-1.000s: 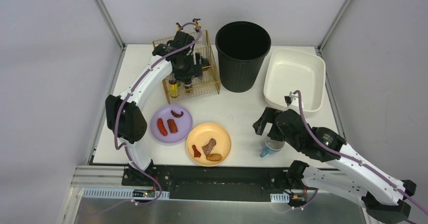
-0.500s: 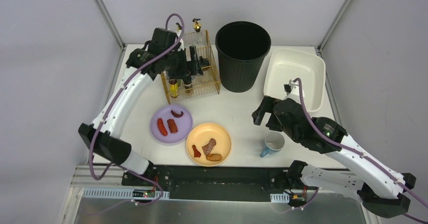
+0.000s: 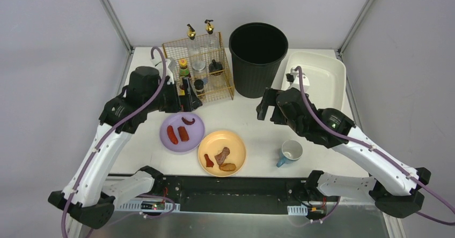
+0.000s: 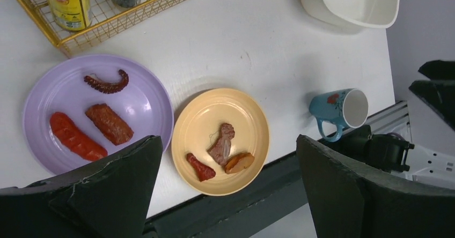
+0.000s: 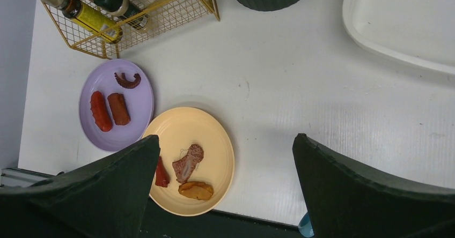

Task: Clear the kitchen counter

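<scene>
The white kitchen counter (image 3: pixel 252 117) holds a purple plate (image 3: pixel 194 136) with an octopus piece and two red-brown pieces, a yellow plate (image 3: pixel 236 141) with three food pieces, and a blue mug (image 3: pixel 290 152) upright near the front right. My left gripper (image 3: pixel 186 101) is open and empty, raised between the wire rack and the purple plate; its view shows both plates (image 4: pixel 139 101) (image 4: pixel 214 117) and the mug (image 4: pixel 343 109). My right gripper (image 3: pixel 266 106) is open and empty, high over the counter's middle, well apart from the mug; its view shows the yellow plate (image 5: pixel 209 128).
A gold wire rack (image 3: pixel 225 85) with several bottles stands at the back left. A tall black bin (image 3: pixel 258 58) is beside it, and a white tub (image 3: pixel 314 85) sits at the back right. A black rail (image 3: pixel 225 187) runs along the front edge.
My left gripper has pulled back out of the wire rack toward the purple plate, empty. My right gripper has lifted off the mug and moved back and left; the mug stays put.
</scene>
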